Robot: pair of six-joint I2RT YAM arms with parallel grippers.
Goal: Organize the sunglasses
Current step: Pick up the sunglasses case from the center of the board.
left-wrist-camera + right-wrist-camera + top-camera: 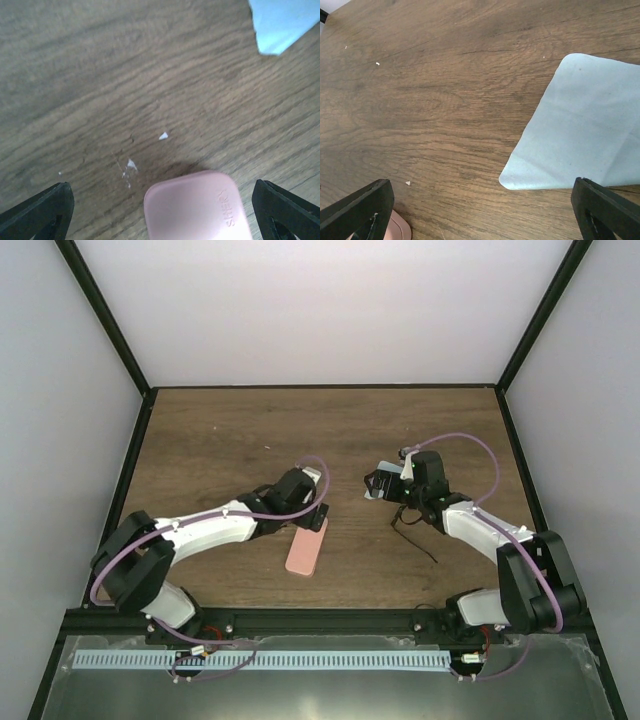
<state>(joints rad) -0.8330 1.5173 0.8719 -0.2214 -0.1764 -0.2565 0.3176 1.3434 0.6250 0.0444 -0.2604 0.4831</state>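
— Where are the sunglasses (415,537)?

— On the worktop (220,440), right of centre, in the top view only. A thin black outline shows beside the right arm (470,525), one slim temple arm trailing toward the near edge. The arm covers the rest, so I cannot tell whether they are folded.

— Are they in the case?

— No. The pink case (306,550) lies well apart from them, left of centre, flat on the wood with its long side running roughly front to back. It looks shut. What is inside, I cannot tell.

— And the left fingers (45,210)?

— Spread wide, one tip at each lower corner of the left wrist view. The rounded end of the case sits between them, with raised lettering along one edge. They do not touch it.

— The right fingers (360,207)?

— Also spread wide, pinching nothing. Bare wood lies between the tips. The light blue cloth (585,125) lies flat just ahead of the tip on the right of that view, and a corner of the pink case shows beside the tip on the left.
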